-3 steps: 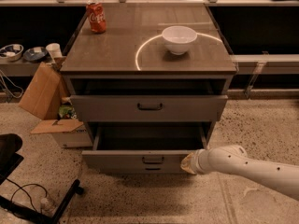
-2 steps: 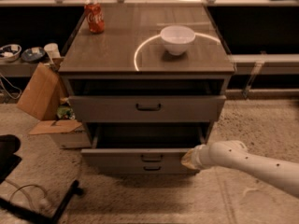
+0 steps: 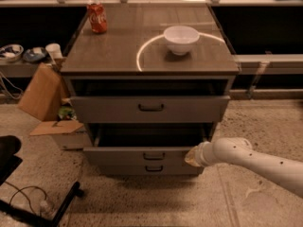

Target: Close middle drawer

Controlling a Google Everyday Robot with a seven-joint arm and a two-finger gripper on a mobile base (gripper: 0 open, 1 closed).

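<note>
Grey metal makes up the cabinet [image 3: 118, 60] in the middle of the frame; the middle drawer [image 3: 118, 154] stands pulled out from it, its low front panel lying below centre with a small dark handle [image 3: 154, 156] at its middle, and the dark open box shows behind the panel; the gripper [image 3: 190, 158] sits at the right end of that front panel, touching it or just beside it, to the right of the handle; the white arm [image 3: 255, 162] runs from there toward the lower right edge; whether the gripper is spread or pressed together cannot be told; above, the top drawer [image 3: 199, 109] with the taller front is also partly out; below, the bottom drawer [image 3: 123, 169] shows only a narrow front; on the cabinet top a white bowl [image 3: 181, 38] stands right of centre and a red can [image 3: 98, 18] at the upper left; a cardboard box [image 3: 41, 93] leans at the left of the cabinet.
</note>
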